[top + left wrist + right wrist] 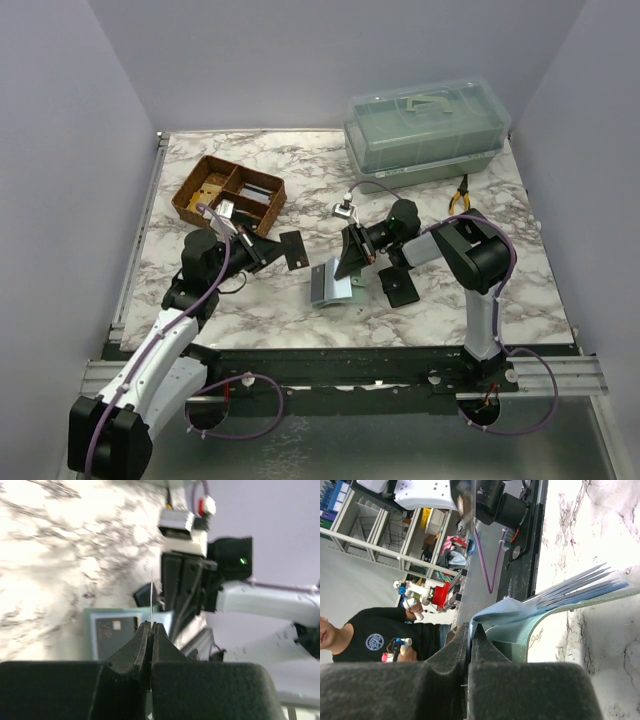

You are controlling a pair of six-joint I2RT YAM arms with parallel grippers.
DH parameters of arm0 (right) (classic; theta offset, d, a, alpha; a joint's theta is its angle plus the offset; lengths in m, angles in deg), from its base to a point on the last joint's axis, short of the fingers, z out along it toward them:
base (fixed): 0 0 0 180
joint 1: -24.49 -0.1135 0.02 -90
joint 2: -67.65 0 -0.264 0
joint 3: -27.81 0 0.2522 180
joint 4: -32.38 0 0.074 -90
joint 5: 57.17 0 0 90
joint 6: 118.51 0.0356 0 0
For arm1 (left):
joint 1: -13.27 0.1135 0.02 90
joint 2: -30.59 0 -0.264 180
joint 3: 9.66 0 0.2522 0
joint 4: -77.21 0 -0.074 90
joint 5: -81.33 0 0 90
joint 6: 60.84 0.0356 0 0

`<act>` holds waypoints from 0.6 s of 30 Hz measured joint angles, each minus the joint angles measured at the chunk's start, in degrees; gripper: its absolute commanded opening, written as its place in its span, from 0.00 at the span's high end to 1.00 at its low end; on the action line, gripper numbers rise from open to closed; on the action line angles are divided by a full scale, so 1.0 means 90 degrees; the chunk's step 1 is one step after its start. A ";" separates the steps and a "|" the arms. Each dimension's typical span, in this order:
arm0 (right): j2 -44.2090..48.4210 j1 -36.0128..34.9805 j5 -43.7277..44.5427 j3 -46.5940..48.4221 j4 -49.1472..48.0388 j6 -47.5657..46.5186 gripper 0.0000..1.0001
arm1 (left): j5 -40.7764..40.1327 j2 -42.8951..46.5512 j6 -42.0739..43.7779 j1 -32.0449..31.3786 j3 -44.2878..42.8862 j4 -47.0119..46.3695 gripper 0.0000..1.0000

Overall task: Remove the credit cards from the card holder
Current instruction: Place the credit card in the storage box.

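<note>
White-veined marble tabletop (300, 160): left arm (200, 265) angles in from lower left, jaws pinching a thin dark-brown rectangular card (291, 250). Right arm (470, 255) folds leftward, jaws pinching the open sage-green folding card holder (335, 283) at centre.

Left claw (271, 252) – card (292, 250) pinched, right claw (349, 267) on card holder (331, 287)

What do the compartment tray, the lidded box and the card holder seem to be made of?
Tray: probably woven wicker, brown and matte; the rim looks textured.
Box: translucent plastic, slightly glossy; its inside shows through.
Card holder: soft matte leather or imitation; it bends in a curve.
</note>
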 measured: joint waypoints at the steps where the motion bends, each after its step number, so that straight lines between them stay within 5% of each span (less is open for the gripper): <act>1: 0.0000 0.0000 0.0000 0.0000 0.0049 -0.0058 1.00 | -0.0221 -0.0051 0.0044 0.0039 -0.0073 0.0192 1.00; 10: 0.0146 0.0000 -0.0005 0.0097 0.1953 -0.1440 1.00 | -0.2642 -0.0231 -0.0393 0.0437 -0.0333 0.0532 1.00; 18: 0.0321 0.0000 0.0219 0.1292 0.6421 -0.4743 1.00 | -0.3939 -0.1931 -0.1263 0.1035 -0.1008 0.0486 1.00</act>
